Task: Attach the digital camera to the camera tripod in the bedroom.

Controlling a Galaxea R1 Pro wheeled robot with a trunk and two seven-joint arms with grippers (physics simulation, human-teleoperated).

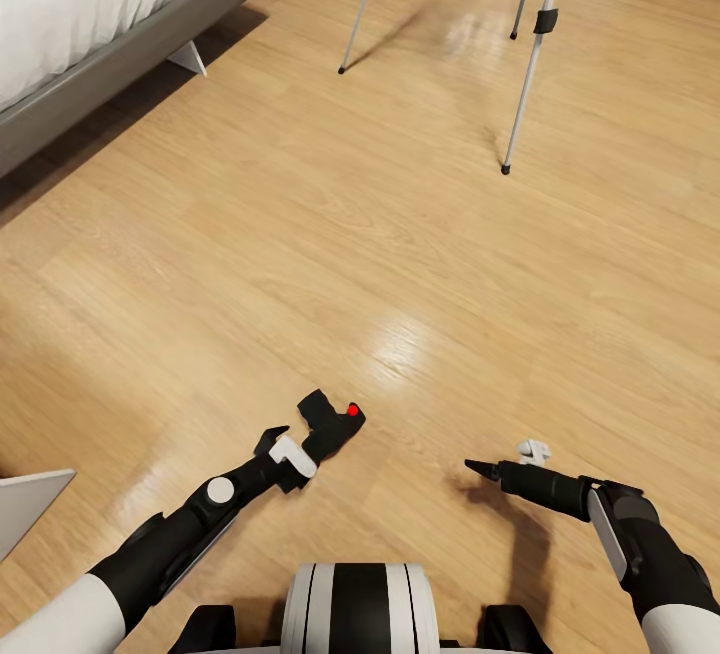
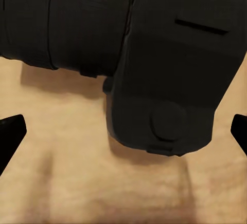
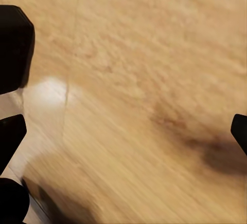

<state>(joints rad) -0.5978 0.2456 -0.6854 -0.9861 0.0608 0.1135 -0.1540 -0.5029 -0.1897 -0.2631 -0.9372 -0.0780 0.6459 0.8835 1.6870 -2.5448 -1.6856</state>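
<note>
The digital camera is seen low in the head view, over the light wood floor, at the tip of the left gripper. Its red button is turned toward the far right, and its long axis runs diagonally from near left to far right, roughly in line with the left forearm. In the left wrist view the digital camera is shown close up, with its lens barrel lying across the picture and its boxy body beside it; the fingertips are seen at the two edges of that picture, spread wide, so whether the camera is actually clamped cannot be told.

The right gripper is held above the floor, well apart from the camera; its fingertips are seen apart with bare floor between them.

The silver legs of the camera tripod are planted on the floor farther ahead, well apart from the camera. The grey-framed bed is seen at the far left.
</note>
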